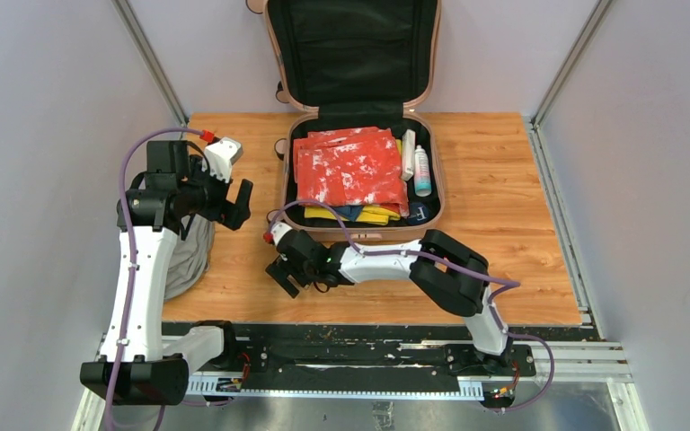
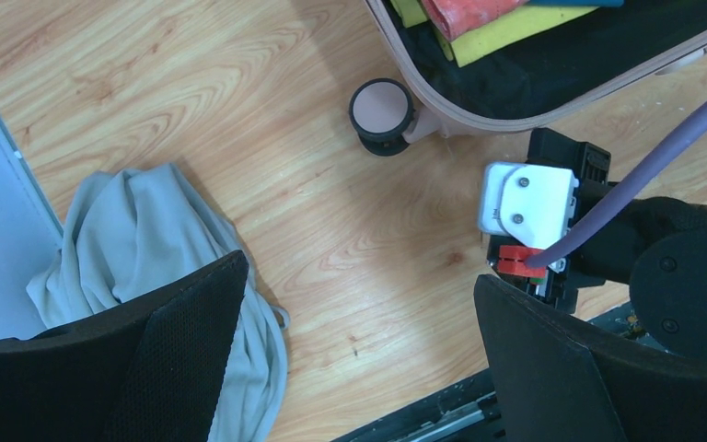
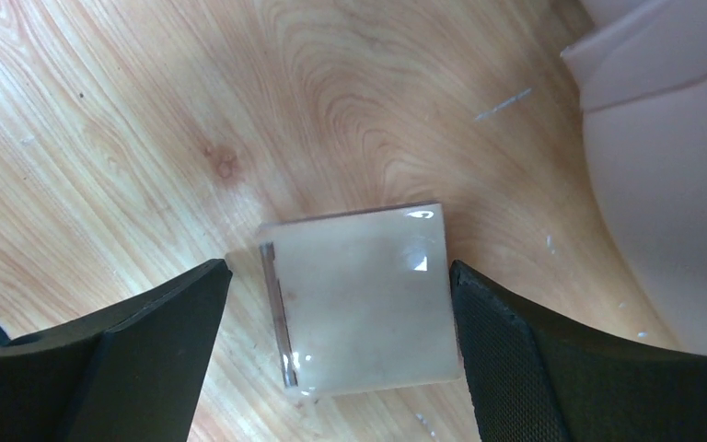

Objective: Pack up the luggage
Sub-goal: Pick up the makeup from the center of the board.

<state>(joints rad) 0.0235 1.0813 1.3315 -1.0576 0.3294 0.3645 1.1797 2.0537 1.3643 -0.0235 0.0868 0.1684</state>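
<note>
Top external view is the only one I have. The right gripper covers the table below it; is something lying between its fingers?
Observer: Yes. A small translucent whitish square plastic box lies flat on the wooden table, between the open fingers of the right gripper.
Operator: Do both fingers touch it?
Observer: No. Bare wood shows between the box and one finger; the other stands at its opposite edge.
Operator: And under the left gripper?
Observer: A crumpled pale grey cloth lies below one finger; the left gripper is open, empty.
</note>
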